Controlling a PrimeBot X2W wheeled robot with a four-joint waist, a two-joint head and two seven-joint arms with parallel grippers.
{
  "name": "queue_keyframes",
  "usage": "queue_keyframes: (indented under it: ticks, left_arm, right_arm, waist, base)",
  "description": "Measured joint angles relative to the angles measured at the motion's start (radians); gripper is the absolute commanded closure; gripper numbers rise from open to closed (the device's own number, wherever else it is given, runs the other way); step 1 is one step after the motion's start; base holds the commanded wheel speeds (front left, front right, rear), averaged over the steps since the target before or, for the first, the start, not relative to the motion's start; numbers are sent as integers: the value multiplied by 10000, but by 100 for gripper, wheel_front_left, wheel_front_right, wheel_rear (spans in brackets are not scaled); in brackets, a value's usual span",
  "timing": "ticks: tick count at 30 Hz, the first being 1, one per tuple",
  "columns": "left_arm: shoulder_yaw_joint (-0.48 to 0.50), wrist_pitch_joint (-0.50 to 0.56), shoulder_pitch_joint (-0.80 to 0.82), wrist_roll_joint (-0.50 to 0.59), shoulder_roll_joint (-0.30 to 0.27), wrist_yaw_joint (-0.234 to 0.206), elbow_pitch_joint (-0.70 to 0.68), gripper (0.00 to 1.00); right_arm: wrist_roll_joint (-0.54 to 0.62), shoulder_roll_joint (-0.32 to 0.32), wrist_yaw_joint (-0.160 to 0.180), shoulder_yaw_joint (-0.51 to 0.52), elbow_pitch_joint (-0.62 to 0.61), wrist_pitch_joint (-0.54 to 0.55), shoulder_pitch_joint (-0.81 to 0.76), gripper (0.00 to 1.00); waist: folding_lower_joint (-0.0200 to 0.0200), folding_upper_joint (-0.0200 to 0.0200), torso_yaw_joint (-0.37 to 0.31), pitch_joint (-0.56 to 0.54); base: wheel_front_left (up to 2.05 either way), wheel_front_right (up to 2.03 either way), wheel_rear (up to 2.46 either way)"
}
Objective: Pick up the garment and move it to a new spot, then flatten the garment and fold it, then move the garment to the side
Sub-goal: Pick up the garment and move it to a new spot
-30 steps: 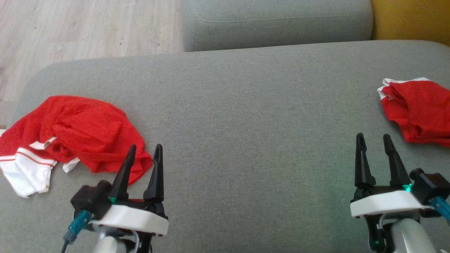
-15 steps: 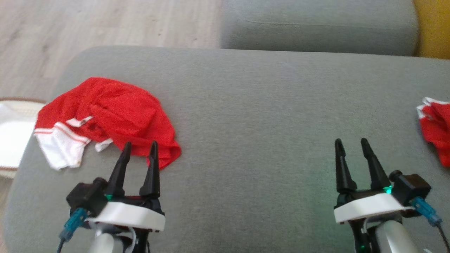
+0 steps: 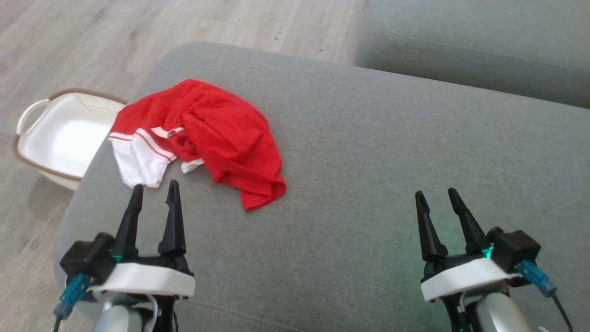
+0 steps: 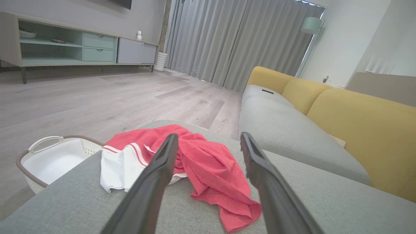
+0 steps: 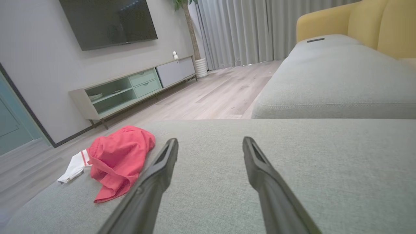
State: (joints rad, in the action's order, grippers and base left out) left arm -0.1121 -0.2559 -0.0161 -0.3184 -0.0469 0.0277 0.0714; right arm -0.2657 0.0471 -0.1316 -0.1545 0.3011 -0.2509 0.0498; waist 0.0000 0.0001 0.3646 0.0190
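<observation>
While both hands hover low over the grey ottoman with nothing between their fingers, the garment lies crumpled near the ottoman's far left corner. It is red mesh with a white, red-striped part toward the left edge, and one red flap trails toward the middle. The left hand has its two dark fingers spread apart, with the tips near the white part. The right hand, likewise spread, is well apart from the garment over bare grey fabric. A white basket with a brown rim stands on the wooden floor just beside the ottoman's left edge.
</observation>
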Motion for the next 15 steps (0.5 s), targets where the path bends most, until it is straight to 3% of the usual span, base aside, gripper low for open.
queue_keyframes:
  ticks: [6,15]
  left_arm:
    - [69,0,-3,0,2,79,2,0]
    - [610,-2,300,393,29,194,389,0]
  right_arm:
    - [0,0,0,-61,36,0,6,0]
    - [209,0,0,19,-19,2,423,0]
  waist:
    - [0,0,247,72]
    - [0,0,-20,714]
  base:
    - [0,0,0]
    - [0,0,0]
